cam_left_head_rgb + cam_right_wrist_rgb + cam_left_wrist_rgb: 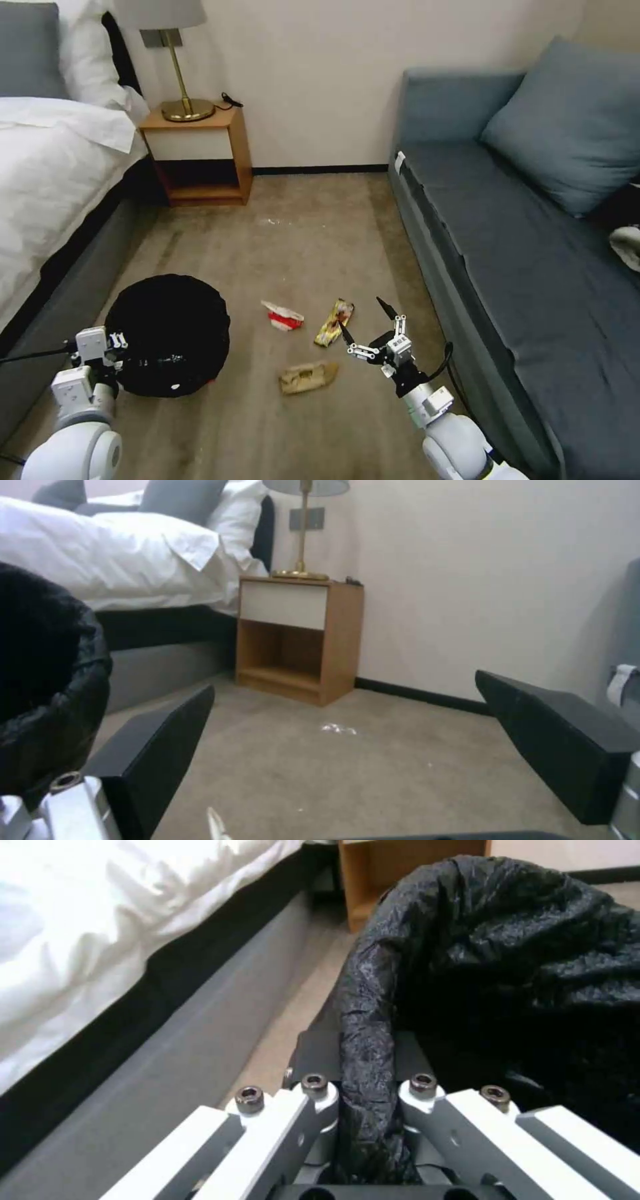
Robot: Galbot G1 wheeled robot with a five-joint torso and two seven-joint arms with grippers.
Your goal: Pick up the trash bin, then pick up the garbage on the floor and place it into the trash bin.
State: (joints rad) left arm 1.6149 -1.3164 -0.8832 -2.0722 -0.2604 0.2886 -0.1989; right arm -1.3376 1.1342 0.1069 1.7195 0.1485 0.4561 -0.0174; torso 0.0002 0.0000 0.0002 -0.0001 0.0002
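Observation:
The trash bin [170, 333], round and lined with a crinkly black bag, is at the lower left of the head view beside the bed. My left gripper [113, 347] is shut on its near rim. In the left wrist view the bag-covered rim [363, 1040] is pinched between the dark fingers [313, 1052]. Three pieces of garbage lie on the carpet: a red-and-white carton [283, 315], a gold-brown wrapper [335, 322] and crumpled brown paper [308, 377]. My right gripper [363, 325] hangs open just right of the wrapper, holding nothing. Its spread black fingers [160, 760] frame bare carpet, with the bin [40, 680] off to one side.
A bed [47, 173] with white sheets runs along the left. A wooden nightstand [200, 153] with a brass lamp [175, 67] stands at the far wall. A blue-grey sofa [520, 253] lines the right. A small white scrap [272, 221] lies on the open carpet between them.

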